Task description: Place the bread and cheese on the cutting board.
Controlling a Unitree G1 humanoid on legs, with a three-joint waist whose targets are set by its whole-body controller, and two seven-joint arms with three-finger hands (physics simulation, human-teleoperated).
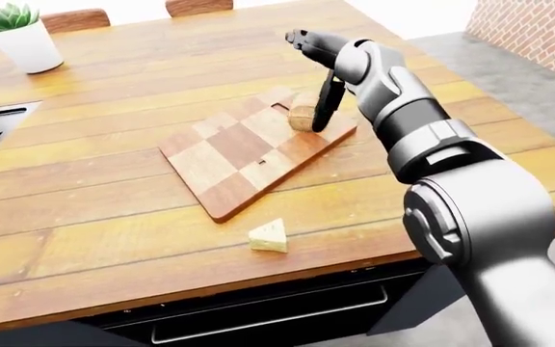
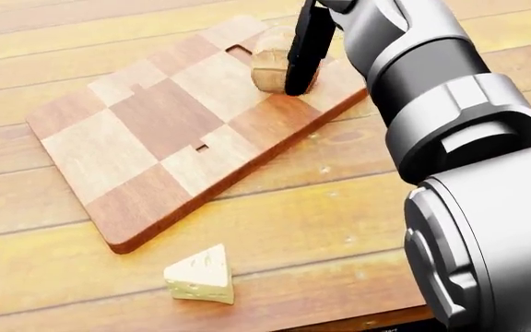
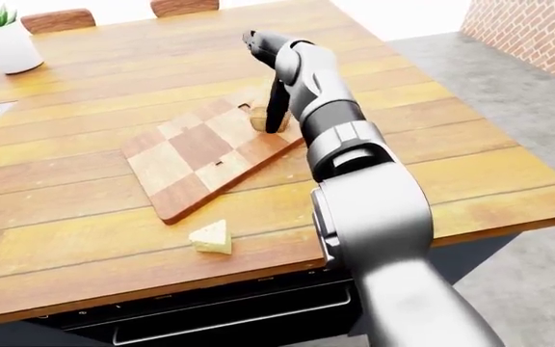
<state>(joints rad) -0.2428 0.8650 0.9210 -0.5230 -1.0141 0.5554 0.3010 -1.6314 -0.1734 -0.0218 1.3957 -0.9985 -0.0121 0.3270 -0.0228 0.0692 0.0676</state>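
Bread (image 2: 270, 61) resting on the upper right end of the checkered cutting board (image 2: 164, 131), upper middle of the head view. Right hand (image 1: 318, 81) spread wide, one black finger (image 2: 304, 52) beside the loaf. Cheese wedge (image 2: 201, 277) on the wooden table (image 1: 114, 238) at lower left, below the board.

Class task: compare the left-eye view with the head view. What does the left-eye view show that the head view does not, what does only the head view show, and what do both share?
Only the left-eye view shows the potted plant, chair backs, a brick wall and a grey floor. The head view adds nothing new, but shows the board's checker pattern closer. Both show the cutting board with the bread on it, the right hand open beside the bread, and the cheese on the table, off the board.
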